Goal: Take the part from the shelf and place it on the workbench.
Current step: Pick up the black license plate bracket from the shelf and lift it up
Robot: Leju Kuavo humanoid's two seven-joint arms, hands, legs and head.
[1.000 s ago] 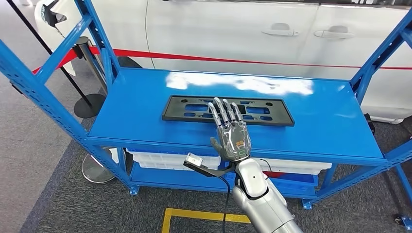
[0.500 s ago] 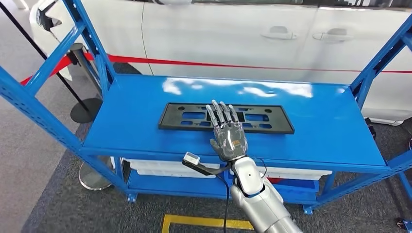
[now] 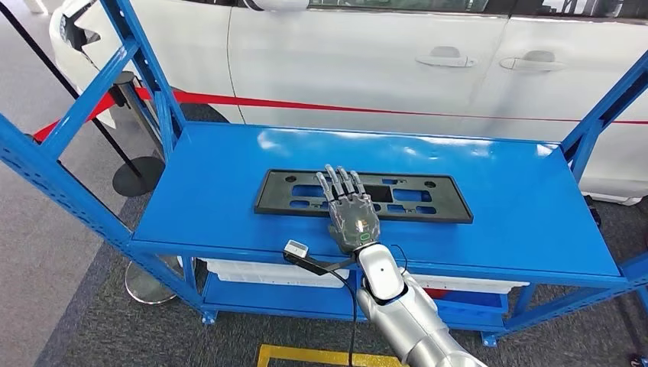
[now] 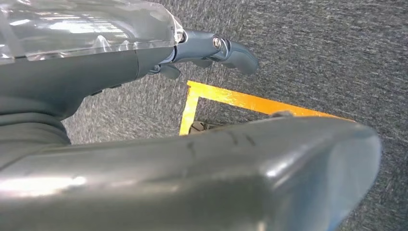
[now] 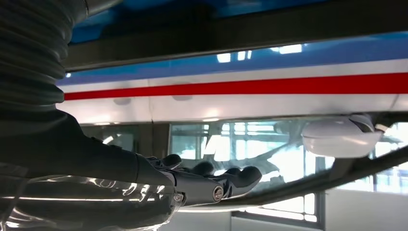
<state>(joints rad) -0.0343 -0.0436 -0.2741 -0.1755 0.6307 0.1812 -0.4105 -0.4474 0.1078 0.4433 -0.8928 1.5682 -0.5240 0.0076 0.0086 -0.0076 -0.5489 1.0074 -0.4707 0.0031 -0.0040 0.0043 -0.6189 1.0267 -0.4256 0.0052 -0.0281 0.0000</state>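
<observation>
1. While the right hand (image 3: 353, 216) reached over the blue shelf (image 3: 214, 191), its fingers (image 3: 342, 182) lay straight and slightly spread, flat above the black part (image 3: 428, 200), gripping nothing; actual contact could not be told.
2. That part lay lengthwise mid-shelf, its near edge under the palm.
3. Seen from its own wrist, the left hand (image 4: 211, 50) hung over grey carpet (image 4: 327, 53) and a yellow floor line (image 4: 231, 98), fingers loosely extended and holding nothing.
4. No readable writing appeared; a white car (image 3: 367, 69) and a red barrier belt stood behind the shelf.

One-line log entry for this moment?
phase: reach | right hand: open, fingers over black part | part: flat on blue shelf | left hand: hanging
</observation>
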